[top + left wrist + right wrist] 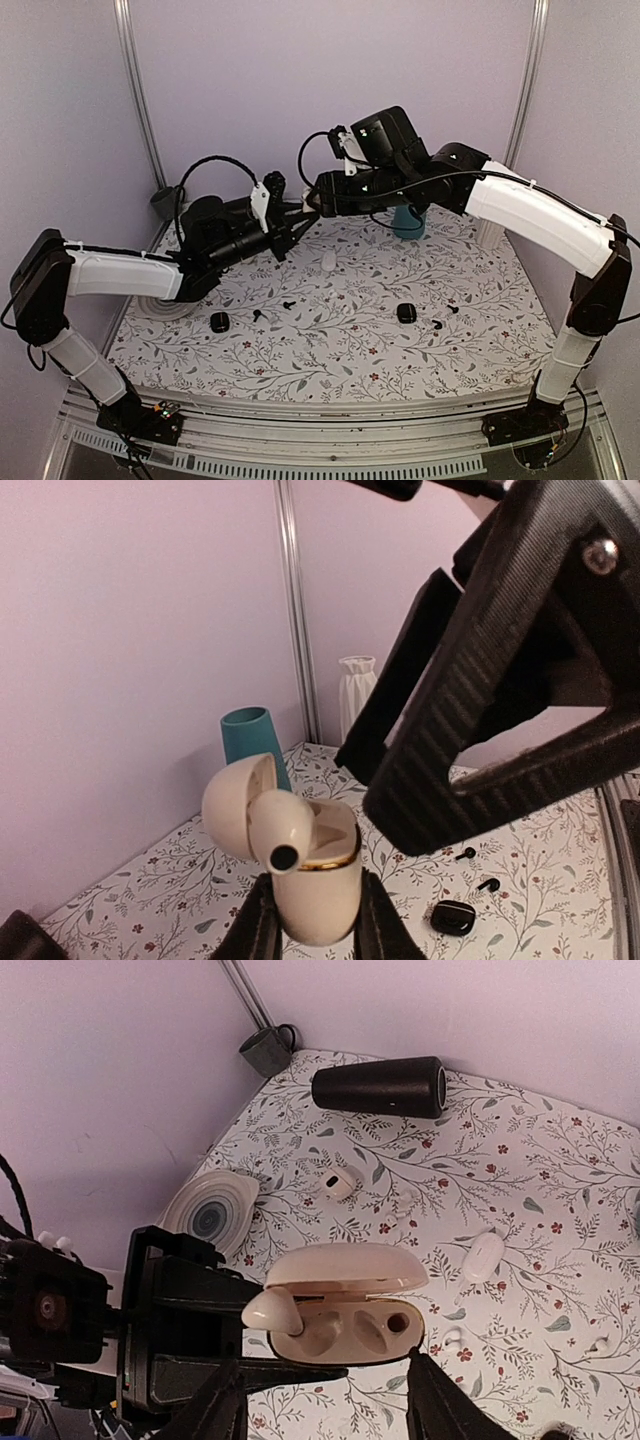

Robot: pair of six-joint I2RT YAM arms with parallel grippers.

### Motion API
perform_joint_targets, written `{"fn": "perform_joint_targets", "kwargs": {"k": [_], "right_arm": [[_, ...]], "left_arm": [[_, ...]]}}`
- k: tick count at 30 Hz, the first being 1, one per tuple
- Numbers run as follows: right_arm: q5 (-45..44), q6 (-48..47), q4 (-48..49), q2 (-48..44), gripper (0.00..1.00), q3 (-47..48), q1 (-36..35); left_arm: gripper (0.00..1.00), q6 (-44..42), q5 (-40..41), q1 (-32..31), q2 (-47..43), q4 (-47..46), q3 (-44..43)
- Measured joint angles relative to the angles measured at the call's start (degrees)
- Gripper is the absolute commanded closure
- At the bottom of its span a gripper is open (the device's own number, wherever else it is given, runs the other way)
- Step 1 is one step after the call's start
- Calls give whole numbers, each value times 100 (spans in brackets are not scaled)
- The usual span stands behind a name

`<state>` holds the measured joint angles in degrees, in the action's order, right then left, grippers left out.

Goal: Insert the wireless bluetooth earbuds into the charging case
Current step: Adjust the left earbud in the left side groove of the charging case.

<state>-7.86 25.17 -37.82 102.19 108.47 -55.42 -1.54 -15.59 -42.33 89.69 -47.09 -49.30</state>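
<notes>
**Top view:** left gripper (283, 238) and right gripper (316, 195) close together above the far side of the patterned table (330, 385). Black earbuds (260, 314) lie loose on it.

**Left wrist view:** left gripper (316, 905) pinching the lower body of the open charging case (318, 875), held off the table. Cream earbud (284, 832) juts from the case's mouth.

**Right wrist view:** right gripper's fingers (225, 1405) spread to either side below the case, apart from it. The earbud (272, 1310) sits half-seated at the case's left end.
</notes>
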Motion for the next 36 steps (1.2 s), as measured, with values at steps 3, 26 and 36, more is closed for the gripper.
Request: {"fn": "perform_joint_targets", "kwargs": {"k": [3,26,36], "right_arm": [[-61,101,61,0,54,2,0],[98,444,157,518,65,380,114],[116,459,162,540,72,380,125]], "left_arm": [[100,-63,179,-35,2,48,0],[100,-431,610,-177,197,337,0],[100,-448,671,-221,197,391,0]]}}
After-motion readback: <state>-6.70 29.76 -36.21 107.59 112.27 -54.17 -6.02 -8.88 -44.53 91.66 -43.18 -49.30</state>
